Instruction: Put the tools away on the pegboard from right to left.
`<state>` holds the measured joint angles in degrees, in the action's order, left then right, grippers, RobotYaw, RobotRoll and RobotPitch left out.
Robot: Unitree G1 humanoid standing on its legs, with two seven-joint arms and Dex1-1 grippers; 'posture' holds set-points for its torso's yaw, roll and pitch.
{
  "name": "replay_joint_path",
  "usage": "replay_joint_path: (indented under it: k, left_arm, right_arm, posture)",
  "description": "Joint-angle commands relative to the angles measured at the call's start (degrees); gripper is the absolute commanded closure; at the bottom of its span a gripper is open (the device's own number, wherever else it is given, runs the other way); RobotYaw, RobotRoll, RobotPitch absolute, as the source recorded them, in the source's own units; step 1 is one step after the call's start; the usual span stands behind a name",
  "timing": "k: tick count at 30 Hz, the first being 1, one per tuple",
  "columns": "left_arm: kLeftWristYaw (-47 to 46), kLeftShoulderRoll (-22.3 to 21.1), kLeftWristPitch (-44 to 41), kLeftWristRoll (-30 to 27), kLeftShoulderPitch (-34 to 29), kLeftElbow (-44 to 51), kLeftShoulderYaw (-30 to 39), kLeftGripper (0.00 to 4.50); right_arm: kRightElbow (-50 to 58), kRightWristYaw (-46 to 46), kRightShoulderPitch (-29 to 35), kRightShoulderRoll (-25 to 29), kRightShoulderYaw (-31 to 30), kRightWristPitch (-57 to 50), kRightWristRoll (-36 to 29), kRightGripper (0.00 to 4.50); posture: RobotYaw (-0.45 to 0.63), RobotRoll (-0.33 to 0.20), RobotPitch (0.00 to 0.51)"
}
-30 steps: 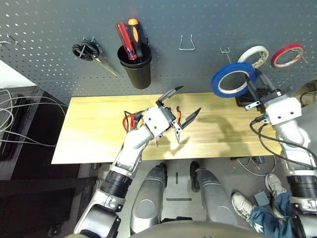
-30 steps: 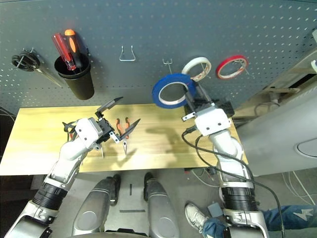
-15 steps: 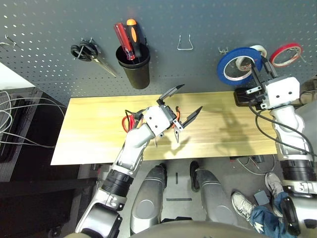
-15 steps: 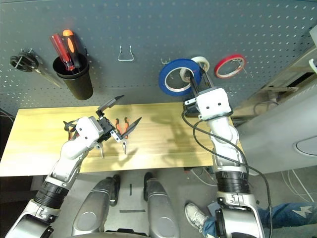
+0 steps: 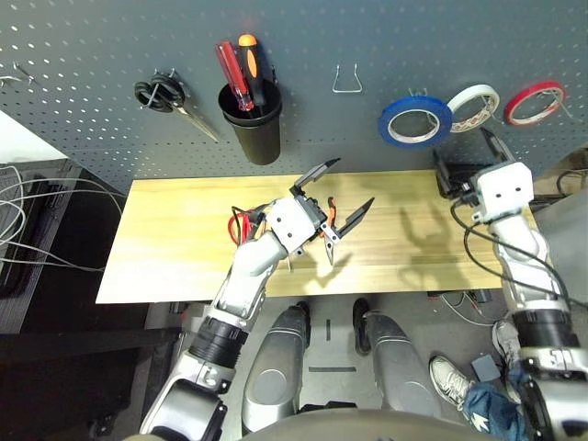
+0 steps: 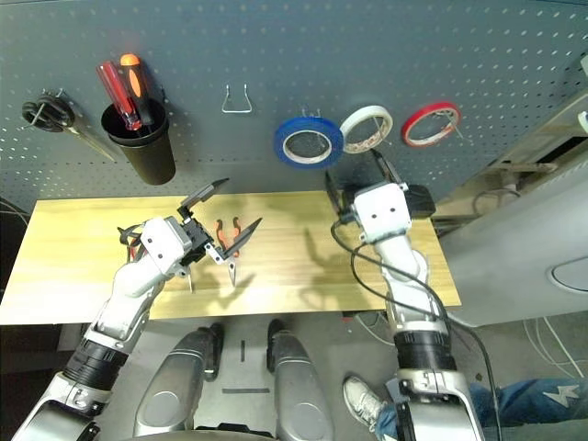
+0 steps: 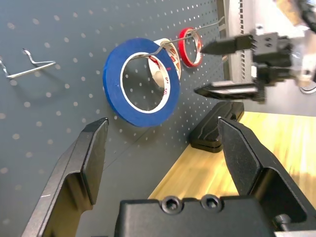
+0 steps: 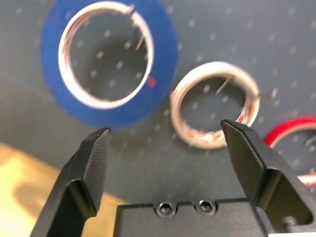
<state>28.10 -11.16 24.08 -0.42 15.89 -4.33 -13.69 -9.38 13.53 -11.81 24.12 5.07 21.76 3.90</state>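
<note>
Blue tape ring [image 5: 415,122] hangs from a metal hook on the pegboard [image 5: 367,37], beside the white tape roll [image 5: 472,107] and apart from your right gripper [image 6: 358,176], whose jaws stand spread and empty just below it. Watch that the ring, seated near the hook's base, could slip off if the arm brushes it on the way back, and that the orange-and-black-handled pliers [image 5: 328,223] lie on the wooden surface [image 5: 165,248] right under your left gripper [image 5: 338,199], jaws wide and holding nothing, where a careless descent could knock them askew
</note>
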Motion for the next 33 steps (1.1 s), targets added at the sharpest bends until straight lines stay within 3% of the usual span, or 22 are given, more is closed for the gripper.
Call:
replay_joint_path:
  k: [1, 7, 15, 25, 33]
  left_arm:
    - [0.78, -0.05, -1.01, 0.29, -0.68, -0.50, -0.93, 0.00]
    - [1.15, -0.11, -2.14, 0.04, -0.15, -1.07, -0.86, 0.00]
    - [4.29, -2.29, -10.22, -0.37, 0.91, -1.02, -1.10, 0.00]
    - [5.91, -9.14, -20.94, 0.86, -0.30, -0.03, 0.60, 0.00]
    - [5.38, -11.04, -22.03, 1.19, -2.23, 0.49, 1.83, 0.00]
  right_arm:
    - [1.38, 3.72, 2.79, -1.56, -2.77, -6.90, -2.35, 0.01]
    - [1.32, 8.95, 2.14, -5.36, -6.29, -25.58, -6.31, 0.01]
    - [-2.76, 8.61, -5.94, -13.21, -6.73, -45.87, -10.69, 0.01]
    - [-12.47, 6.38, -15.46, -20.47, -7.75, -53.17, -10.76, 0.01]
    - [-19.09, 3.93, -20.52, -23.84, -7.40, -56.43, -10.62, 0.01]
  posture:
    - [0.12, 0.000, 0.279]
    - [0.13, 0.000, 0.284]
    - [0.16, 0.000, 0.276]
    - [0.21, 0.000, 0.279]
    - [0.23, 0.000, 0.292]
